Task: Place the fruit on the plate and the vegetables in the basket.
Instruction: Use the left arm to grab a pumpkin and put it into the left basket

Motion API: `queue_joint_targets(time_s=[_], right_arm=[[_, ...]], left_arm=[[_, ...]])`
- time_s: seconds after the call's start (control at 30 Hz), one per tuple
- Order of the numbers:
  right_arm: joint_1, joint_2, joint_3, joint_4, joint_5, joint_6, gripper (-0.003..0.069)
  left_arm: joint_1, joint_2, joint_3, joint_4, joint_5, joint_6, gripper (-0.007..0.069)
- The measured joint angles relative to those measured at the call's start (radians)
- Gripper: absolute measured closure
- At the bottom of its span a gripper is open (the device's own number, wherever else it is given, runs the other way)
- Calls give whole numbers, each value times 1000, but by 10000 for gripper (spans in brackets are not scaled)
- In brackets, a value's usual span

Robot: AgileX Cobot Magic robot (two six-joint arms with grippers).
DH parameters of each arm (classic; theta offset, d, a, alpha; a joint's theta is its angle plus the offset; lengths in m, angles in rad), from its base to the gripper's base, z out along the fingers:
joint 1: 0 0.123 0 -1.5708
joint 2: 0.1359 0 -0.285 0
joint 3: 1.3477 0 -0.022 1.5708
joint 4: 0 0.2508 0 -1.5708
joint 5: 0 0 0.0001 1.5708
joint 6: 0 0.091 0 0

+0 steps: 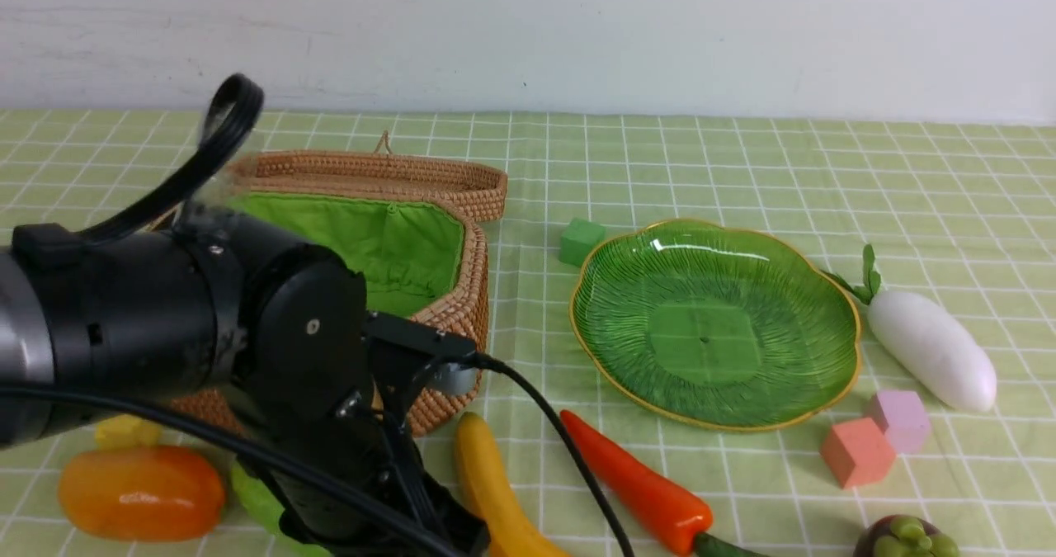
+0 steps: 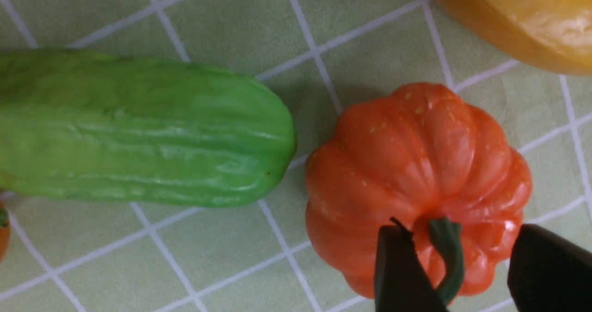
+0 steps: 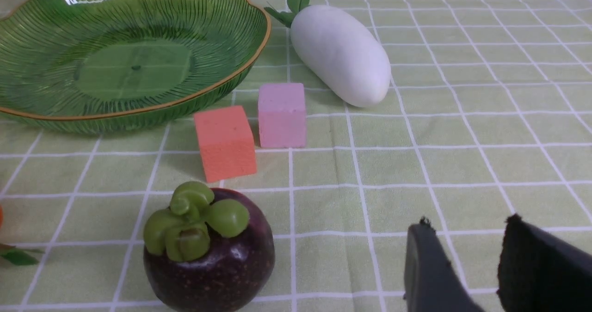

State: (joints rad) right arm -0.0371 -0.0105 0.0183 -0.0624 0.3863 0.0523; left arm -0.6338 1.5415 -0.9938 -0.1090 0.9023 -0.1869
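Observation:
In the left wrist view my left gripper is open just over a small ridged orange-red pumpkin piece, its jaws either side of the green stem. The ridged green gourd lies beside it, and the mango is at the edge. In the front view the left arm hides that gripper. The mango, banana, chili and mangosteen lie along the front. The empty plate and the radish are on the right, and the open basket is on the left. My right gripper is open and empty, near the mangosteen.
A green cube lies between basket and plate. Pink and orange cubes sit in front of the plate, beside the radish. A yellow cube sits behind the mango. The basket lid lies open towards the wall.

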Motion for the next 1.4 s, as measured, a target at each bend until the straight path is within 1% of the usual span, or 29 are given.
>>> queue_joint_targets(time_s=[0.23, 0.47, 0.73, 0.93, 1.17, 1.4], right_arm=[[0, 0, 0, 0, 0, 0, 417], [0, 0, 0, 0, 0, 0, 417], [0, 0, 0, 0, 0, 0, 417], [0, 0, 0, 0, 0, 0, 417], [0, 0, 0, 0, 0, 0, 417], [0, 0, 0, 0, 0, 0, 417]], left_arm=[[0, 11, 0, -14, 5, 0, 330], [0, 11, 28, -35, -5, 0, 405], [0, 11, 29, -36, -8, 0, 420], [0, 11, 29, -38, -2, 0, 452], [0, 11, 29, -38, -2, 0, 512], [0, 11, 29, -43, -2, 1, 604]])
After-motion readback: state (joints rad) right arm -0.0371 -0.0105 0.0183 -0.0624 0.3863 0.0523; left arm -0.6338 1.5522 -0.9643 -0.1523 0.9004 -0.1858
